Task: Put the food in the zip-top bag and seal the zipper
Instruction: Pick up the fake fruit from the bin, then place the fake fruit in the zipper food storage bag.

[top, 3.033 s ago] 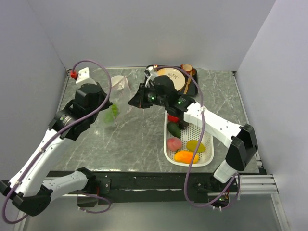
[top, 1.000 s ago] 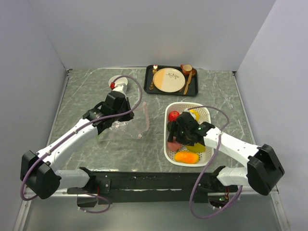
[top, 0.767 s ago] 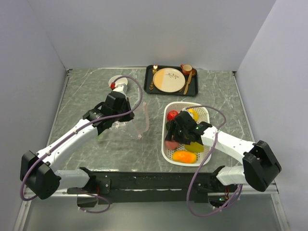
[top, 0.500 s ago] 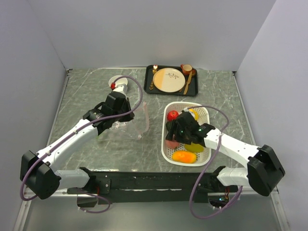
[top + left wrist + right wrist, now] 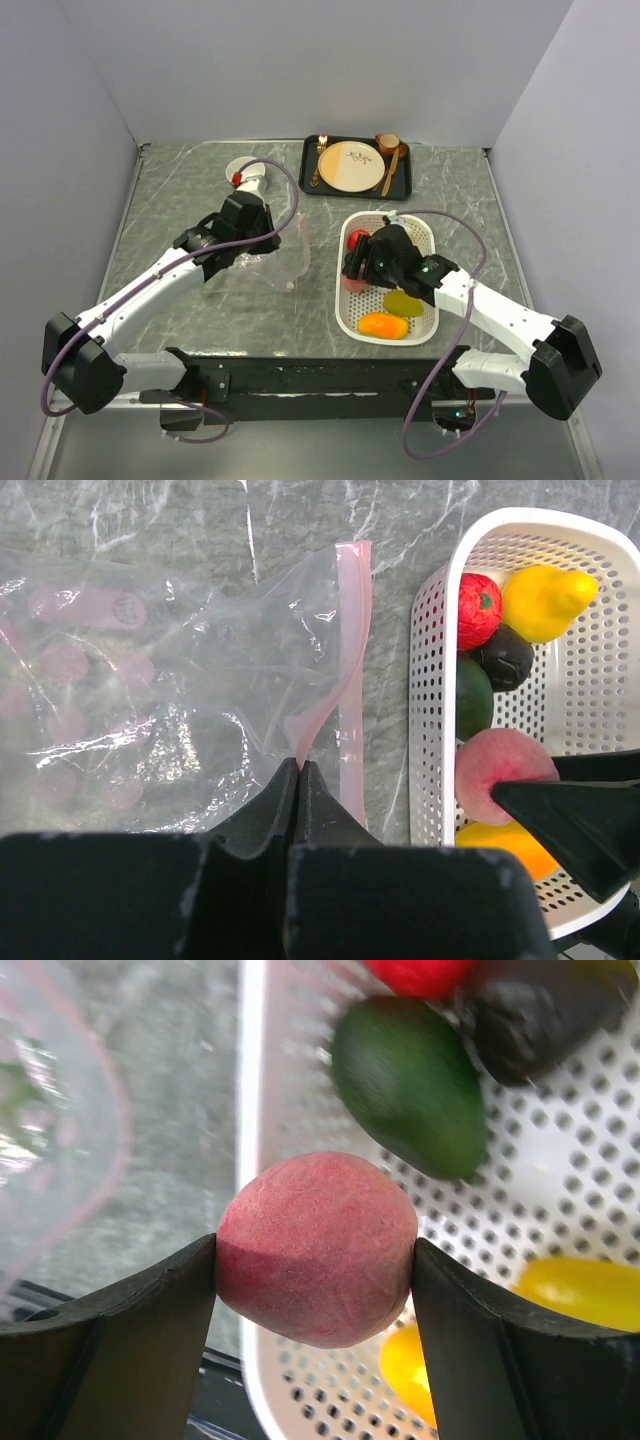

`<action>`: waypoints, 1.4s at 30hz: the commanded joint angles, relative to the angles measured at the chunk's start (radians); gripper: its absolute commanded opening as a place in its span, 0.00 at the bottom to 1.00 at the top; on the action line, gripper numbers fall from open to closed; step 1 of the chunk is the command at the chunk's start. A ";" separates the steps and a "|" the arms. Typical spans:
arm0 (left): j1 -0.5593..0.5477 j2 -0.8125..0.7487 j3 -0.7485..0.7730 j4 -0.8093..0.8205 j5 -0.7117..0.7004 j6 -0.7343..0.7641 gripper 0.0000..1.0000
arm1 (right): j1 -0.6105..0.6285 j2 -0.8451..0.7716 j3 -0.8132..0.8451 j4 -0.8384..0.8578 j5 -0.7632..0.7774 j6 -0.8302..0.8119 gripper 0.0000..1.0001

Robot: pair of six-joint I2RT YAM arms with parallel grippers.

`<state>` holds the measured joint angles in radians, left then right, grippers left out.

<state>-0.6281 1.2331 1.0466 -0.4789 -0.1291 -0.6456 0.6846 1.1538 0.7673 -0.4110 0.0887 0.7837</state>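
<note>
peach (image 5: 316, 1250) clamped in right hand (image 5: 316, 1265) above basket (image 5: 251, 1110); left hand (image 5: 298, 778) pinches zipper (image 5: 352, 660).

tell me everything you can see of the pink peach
The pink peach is a round toy fruit, matte and slightly grainy, rosy pink with a faint crease down one side. The right gripper is shut on it, one black finger pressed against each side. It is held over the left wall of the white basket, the side facing the zip-top bag, with a green fruit just beyond it. Whether its underside touches the basket cannot be told.
</note>
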 commanded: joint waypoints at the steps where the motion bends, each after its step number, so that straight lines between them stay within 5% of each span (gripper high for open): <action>1: -0.015 -0.026 -0.007 0.016 -0.010 0.014 0.01 | 0.004 -0.025 0.069 0.121 -0.021 0.002 0.27; 28: -0.082 -0.011 0.081 -0.015 -0.056 -0.015 0.01 | 0.082 0.291 0.200 0.479 -0.307 0.074 0.30; 31: -0.084 -0.027 0.078 -0.017 -0.072 -0.017 0.01 | 0.098 0.331 0.227 0.472 -0.311 0.069 0.37; 38: -0.084 -0.075 0.072 -0.027 -0.109 -0.019 0.01 | 0.119 0.356 0.273 0.457 -0.297 0.043 0.78; 42: -0.082 -0.087 0.078 -0.039 -0.125 -0.019 0.01 | 0.118 0.319 0.271 0.433 -0.254 0.026 0.94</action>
<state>-0.7071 1.1805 1.0851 -0.5163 -0.2161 -0.6514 0.7986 1.5169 0.9970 0.0128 -0.2054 0.8375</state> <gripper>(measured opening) 0.021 0.901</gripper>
